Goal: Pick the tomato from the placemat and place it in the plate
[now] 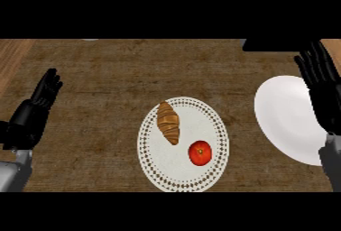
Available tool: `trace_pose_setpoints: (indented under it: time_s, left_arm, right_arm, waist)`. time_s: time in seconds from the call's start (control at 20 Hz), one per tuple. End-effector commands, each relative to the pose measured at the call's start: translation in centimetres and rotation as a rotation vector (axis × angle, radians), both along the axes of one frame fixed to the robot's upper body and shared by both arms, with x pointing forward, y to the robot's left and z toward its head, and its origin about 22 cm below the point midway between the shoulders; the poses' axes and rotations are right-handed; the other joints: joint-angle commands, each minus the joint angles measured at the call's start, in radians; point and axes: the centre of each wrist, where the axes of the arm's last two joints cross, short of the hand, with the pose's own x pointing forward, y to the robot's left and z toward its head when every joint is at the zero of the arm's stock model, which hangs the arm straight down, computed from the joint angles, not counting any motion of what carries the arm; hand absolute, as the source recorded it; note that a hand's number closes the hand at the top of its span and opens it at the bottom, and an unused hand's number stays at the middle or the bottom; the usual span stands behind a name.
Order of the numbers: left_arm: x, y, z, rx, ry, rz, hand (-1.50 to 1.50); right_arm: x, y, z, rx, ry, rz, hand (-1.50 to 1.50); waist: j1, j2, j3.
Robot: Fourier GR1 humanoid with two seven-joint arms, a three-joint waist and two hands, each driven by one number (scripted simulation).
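Observation:
A red tomato [200, 153] lies on the lower right part of a round white lace placemat [184, 173] in the middle of the counter. A white plate [286, 117] sits to the right of the placemat, partly covered by my right hand [320, 85], which stands open with fingers straight, above and right of the tomato. At the left edge my left hand [34, 110] rests open, fingers up, far from the tomato. Neither hand touches the tomato.
A brown croissant [169, 122] lies on the placemat's upper left, just beside the tomato. The dark brown counter [106, 76] stretches around the placemat. A dark object [269, 44] shows at the top right edge.

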Motion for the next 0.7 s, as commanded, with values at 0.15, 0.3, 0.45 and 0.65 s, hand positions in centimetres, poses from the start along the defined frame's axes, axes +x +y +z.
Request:
trace_pose_setpoints:
  time_s: [0.15,0.3,0.45,0.65]
  left_arm:
    - [0.7,-1.7,-1.1,-0.037,0.097,0.020,0.00]
    - [-0.2,-2.1,-3.0,-0.065,0.188,0.011,0.00]
    - [0.5,-3.1,-3.3,-0.125,0.242,0.017,0.00]
    - [0.4,-4.3,-2.9,-0.110,0.260,0.036,0.00]
  right_arm:
    - [1.6,5.9,-3.7,0.050,0.094,0.542,1.50]
    - [2.0,4.4,4.7,-0.514,-0.185,0.511,1.50]
    - [1.7,6.2,-8.2,0.007,-0.052,0.412,-1.50]
    - [0.5,3.8,-13.9,-0.040,-0.019,0.643,-1.50]
  waist:
    - [0.037,-0.006,-0.011]
    - [0.035,-0.039,-0.036]
    - [0.018,-0.005,-0.011]
    - [0.016,-0.016,-0.012]
